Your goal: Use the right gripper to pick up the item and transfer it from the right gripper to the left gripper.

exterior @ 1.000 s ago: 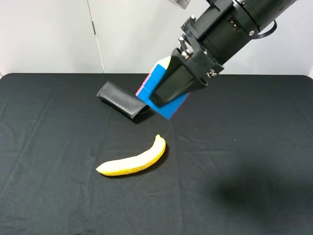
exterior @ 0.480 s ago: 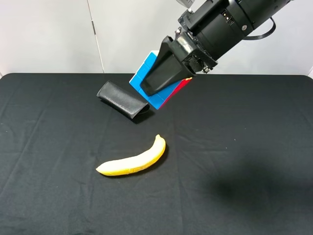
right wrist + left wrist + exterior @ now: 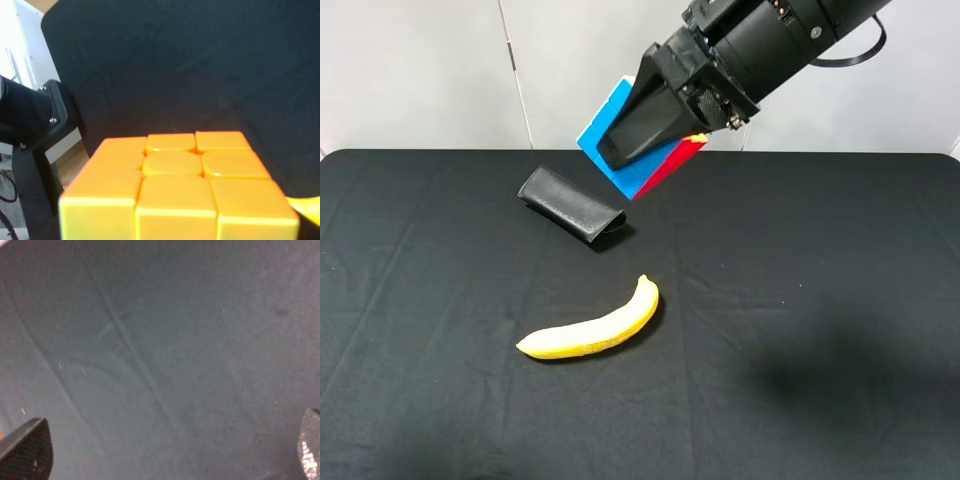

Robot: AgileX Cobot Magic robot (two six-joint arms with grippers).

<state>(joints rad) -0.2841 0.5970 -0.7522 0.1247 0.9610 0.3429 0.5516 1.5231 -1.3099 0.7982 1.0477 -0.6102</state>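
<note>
Clamped on the item (image 3: pixel 602 125), my right gripper (image 3: pixel 632 140) has raised it higher and leftward above the table (image 3: pixel 820 300), so handover awaits my left gripper (image 3: pixel 167 450), whose jaws stand apart.

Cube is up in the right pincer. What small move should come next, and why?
Probably carry the cube leftward toward the left pincer. The right pincer holds it aloft, while the left pincer is open, with only black cloth in its wrist view, so the two are not yet close enough for a handover.
</note>
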